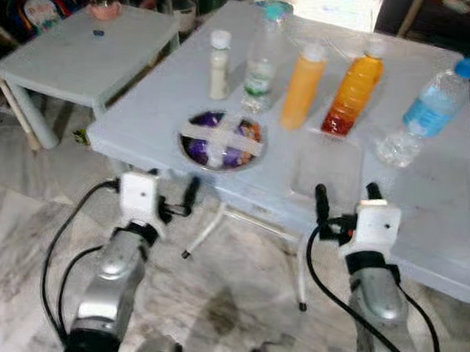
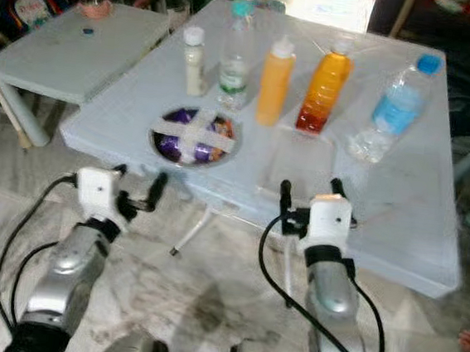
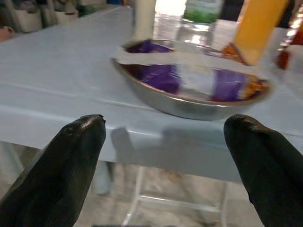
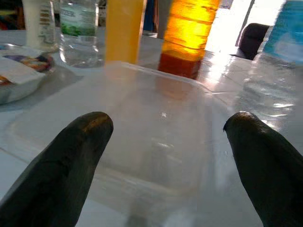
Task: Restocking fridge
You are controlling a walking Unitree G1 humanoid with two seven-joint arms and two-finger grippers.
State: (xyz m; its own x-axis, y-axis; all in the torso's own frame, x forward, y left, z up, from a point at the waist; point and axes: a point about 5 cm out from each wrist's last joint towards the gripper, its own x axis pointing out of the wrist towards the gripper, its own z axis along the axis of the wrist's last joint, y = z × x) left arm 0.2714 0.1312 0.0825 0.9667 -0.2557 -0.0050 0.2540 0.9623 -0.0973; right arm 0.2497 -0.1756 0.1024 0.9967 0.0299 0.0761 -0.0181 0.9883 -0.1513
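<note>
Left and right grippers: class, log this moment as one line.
left gripper: open, before steel bowl | right gripper: open, before clear container | bottles: upright on table

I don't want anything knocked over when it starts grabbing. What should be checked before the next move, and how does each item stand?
1. Left pincer open, empty: ok.
2. Right pincer open, empty: ok.
3. Left pincer faces the steel bowl at the table edge: ok.
4. Right pincer faces the clear container: ok.
5. Bottles behind stand upright, including the orange juice bottle: ok.
6. Bowl's taped cover secure: cannot tell.
</note>
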